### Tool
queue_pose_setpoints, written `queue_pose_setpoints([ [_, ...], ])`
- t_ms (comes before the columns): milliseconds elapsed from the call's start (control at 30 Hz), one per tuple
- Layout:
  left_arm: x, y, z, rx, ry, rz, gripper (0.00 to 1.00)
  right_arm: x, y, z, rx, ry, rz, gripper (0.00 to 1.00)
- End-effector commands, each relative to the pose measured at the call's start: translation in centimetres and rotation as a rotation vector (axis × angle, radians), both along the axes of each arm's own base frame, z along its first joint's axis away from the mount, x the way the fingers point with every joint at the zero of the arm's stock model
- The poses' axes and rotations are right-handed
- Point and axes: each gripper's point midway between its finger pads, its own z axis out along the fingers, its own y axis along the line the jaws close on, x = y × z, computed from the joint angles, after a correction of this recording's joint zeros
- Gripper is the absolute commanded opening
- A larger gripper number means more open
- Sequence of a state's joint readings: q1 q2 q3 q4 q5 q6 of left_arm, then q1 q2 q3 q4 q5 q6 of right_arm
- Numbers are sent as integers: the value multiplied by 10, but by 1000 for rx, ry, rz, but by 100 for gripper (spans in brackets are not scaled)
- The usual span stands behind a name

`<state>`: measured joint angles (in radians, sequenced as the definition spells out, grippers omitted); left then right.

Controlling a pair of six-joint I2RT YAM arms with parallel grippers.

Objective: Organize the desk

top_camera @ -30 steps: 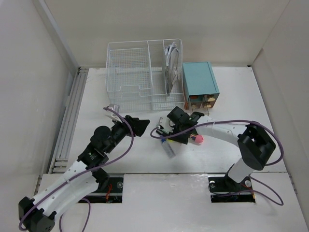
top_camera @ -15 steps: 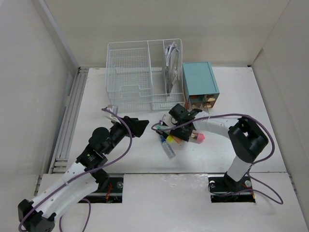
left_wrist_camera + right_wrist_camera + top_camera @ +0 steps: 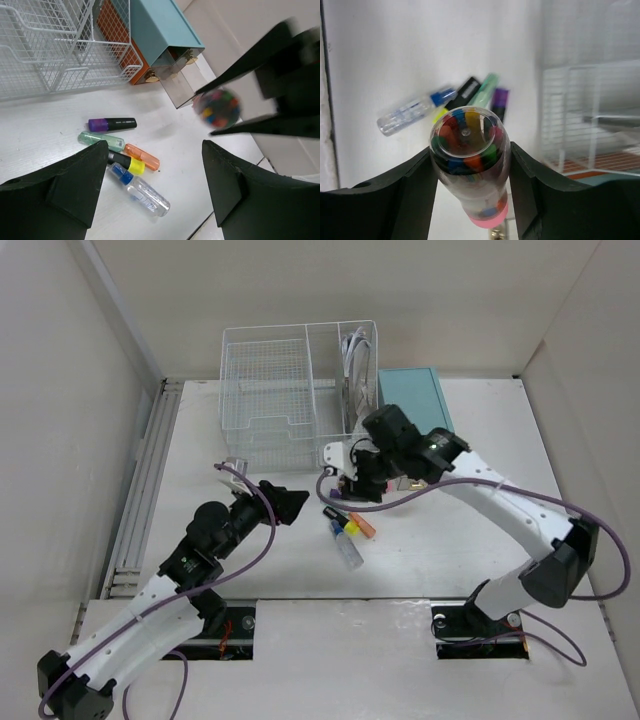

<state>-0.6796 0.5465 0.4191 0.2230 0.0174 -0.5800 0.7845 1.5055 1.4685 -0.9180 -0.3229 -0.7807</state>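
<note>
Only wrist views show right end effector (image 3: 470, 155) gripping tube (image 3: 468, 135); left end effector (image 3: 154, 145) spread.

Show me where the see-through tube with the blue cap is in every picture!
Top external: the blue-capped tube lies near the middle of the desk, at the near end of the pen pile.
Left wrist: bottom middle, below the pens.
Right wrist: upper left, beside the pens.
Shared landmark: the white wire basket.

Back: wire basket (image 3: 270, 390), teal drawer box (image 3: 415, 392) beside; highlighters (image 3: 126, 163) clustered in front; clear tube (image 3: 467, 150), poss. crayons inside.
</note>
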Motion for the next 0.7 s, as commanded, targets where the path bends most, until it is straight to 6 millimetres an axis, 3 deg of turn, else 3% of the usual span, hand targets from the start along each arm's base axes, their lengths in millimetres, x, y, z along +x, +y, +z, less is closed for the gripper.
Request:
queue_pose_setpoints([
  [0,-1,-1,28,-24,-54,-7,73,-10,-4,41,99,-57,167,0],
  [133,0,-2,30,-17,-60,-7,74,34,-25,73,216,-261,164,0],
  [300,2,-3,31,-10,-52,-8,74,57,-60,82,236,-485,286,0],
  [667,5,-8,28,-5,-44,-18,74,71,-97,49,344,-323,477,0],
])
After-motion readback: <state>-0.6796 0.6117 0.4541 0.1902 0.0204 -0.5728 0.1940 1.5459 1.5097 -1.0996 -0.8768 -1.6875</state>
